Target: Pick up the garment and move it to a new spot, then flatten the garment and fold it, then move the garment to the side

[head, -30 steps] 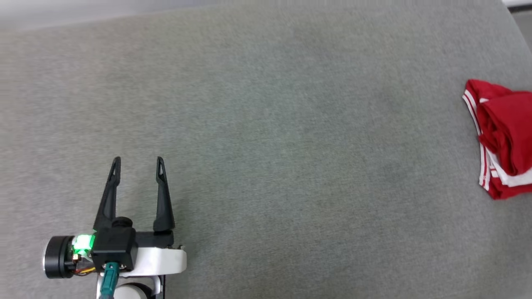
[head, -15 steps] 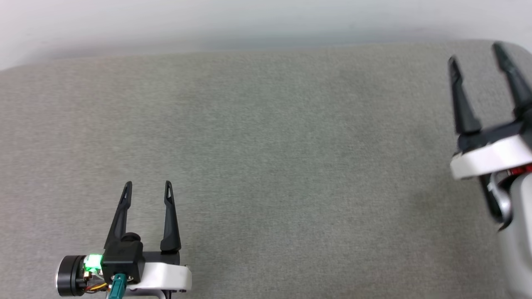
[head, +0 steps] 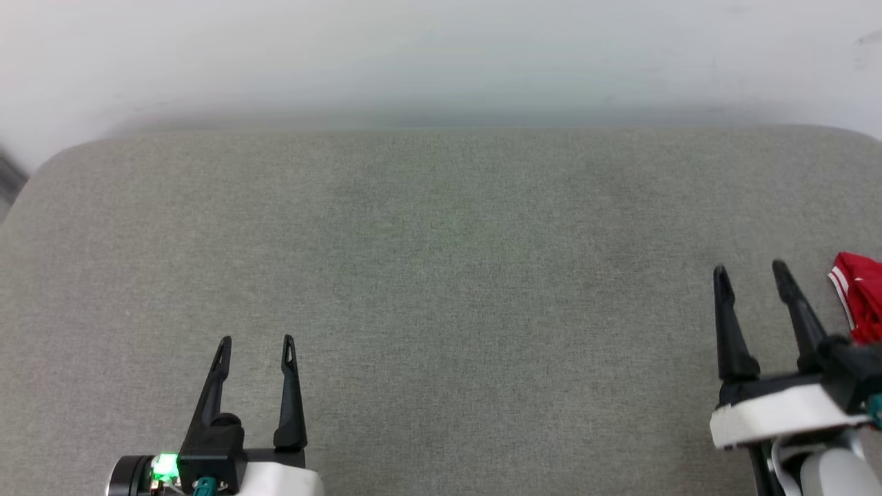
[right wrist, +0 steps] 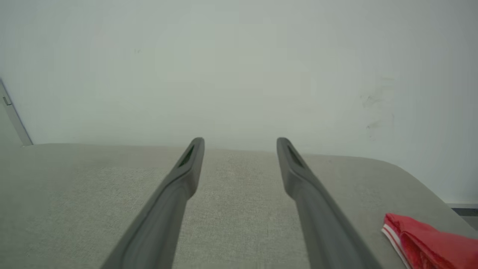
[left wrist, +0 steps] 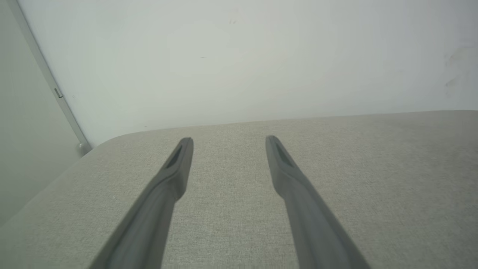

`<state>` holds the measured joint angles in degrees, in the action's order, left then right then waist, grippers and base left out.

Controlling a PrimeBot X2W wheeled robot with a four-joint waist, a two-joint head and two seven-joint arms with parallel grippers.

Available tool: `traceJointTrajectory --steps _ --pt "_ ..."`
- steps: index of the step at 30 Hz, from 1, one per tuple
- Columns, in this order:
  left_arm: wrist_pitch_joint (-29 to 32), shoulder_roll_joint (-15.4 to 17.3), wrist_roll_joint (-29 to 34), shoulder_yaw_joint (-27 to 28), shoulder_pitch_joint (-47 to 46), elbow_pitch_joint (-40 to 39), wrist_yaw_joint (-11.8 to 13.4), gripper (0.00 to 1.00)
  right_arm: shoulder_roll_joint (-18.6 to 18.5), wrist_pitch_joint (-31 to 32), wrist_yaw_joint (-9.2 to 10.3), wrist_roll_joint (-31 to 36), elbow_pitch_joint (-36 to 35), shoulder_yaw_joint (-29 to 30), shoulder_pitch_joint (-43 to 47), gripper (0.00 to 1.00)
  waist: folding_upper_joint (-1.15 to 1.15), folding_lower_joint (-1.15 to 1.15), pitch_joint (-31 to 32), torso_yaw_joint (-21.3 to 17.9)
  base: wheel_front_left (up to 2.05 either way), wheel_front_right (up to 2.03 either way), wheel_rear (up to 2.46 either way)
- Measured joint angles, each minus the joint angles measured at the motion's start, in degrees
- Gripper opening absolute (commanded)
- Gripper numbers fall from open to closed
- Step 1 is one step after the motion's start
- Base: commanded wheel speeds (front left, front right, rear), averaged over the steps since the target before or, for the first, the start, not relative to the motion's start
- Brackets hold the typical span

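Observation:
The garment (head: 861, 296), red with white striped trim, lies bunched at the right edge of the grey padded surface (head: 441, 275), mostly cut off by the frame. In the right wrist view the garment (right wrist: 425, 241) sits at the lower right, beside and apart from the fingers. My right gripper (head: 750, 272) stands open just left of it, empty. At the lower left, far from the cloth, my left gripper (head: 256, 342) is open and empty too. Each wrist view shows its own gripper, left (left wrist: 228, 139) and right (right wrist: 240, 140), with fingers spread over bare fabric.
A pale wall (head: 441, 55) rises behind the surface's far edge. The surface has rounded corners at far left and far right. A vertical strip (left wrist: 48, 82) runs down the wall at the left in the left wrist view.
The head camera has tilted up and turned, bringing the wall into view. My right gripper has come into view and dropped lower right; the garment shows again at the right edge.

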<state>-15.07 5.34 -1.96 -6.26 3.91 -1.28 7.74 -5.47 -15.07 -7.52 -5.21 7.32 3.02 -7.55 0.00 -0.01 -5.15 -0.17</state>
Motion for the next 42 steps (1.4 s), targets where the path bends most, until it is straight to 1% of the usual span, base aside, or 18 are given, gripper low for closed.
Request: traceJointTrajectory --steps 6,13,19,29,30,35,42 --pt "0.0 -0.4 -0.7 0.8 2.0 0.2 -0.9 1.0 1.8 0.0 0.01 -0.9 -3.6 1.3 7.5 1.0 0.0 0.0 2.2 0.1 0.0 0.0 0.0" --pt "0.0 -0.9 -1.3 1.3 3.4 0.9 -2.5 1.0 2.4 0.0 0.01 -3.0 -6.4 2.2 13.5 1.0 0.0 0.0 4.0 0.5 0.0 0.0 0.0" --pt "0.0 -1.2 -1.3 2.1 4.4 1.5 -3.2 1.0 2.4 0.0 0.01 -4.4 -7.4 2.3 16.1 1.0 0.0 0.0 5.1 0.4 0.0 0.0 0.0" --pt "0.0 -1.8 -0.9 2.4 4.6 2.5 -4.0 1.0 2.5 0.0 0.01 -4.3 -7.0 1.1 16.5 1.0 0.0 0.0 5.1 0.5 0.0 0.0 0.0" --pt "0.0 -1.8 -0.8 2.5 4.7 2.8 -4.1 0.0 2.5 0.0 0.01 -4.3 -6.8 1.0 16.5 0.0 0.0 0.0 5.1 0.5 0.0 0.0 0.0" --pt "0.3 -2.1 -0.9 2.5 5.4 5.5 -4.1 0.0 2.5 0.2 0.01 -4.4 -4.2 0.9 17.0 0.0 0.0 0.0 5.1 0.5 0.0 0.0 0.0" --pt "2.0 -2.1 -9.3 2.8 5.2 6.5 -4.8 0.0 2.4 1.6 0.01 -12.1 -3.1 0.6 16.8 0.0 0.0 0.0 5.1 0.5 0.0 0.0 0.0"
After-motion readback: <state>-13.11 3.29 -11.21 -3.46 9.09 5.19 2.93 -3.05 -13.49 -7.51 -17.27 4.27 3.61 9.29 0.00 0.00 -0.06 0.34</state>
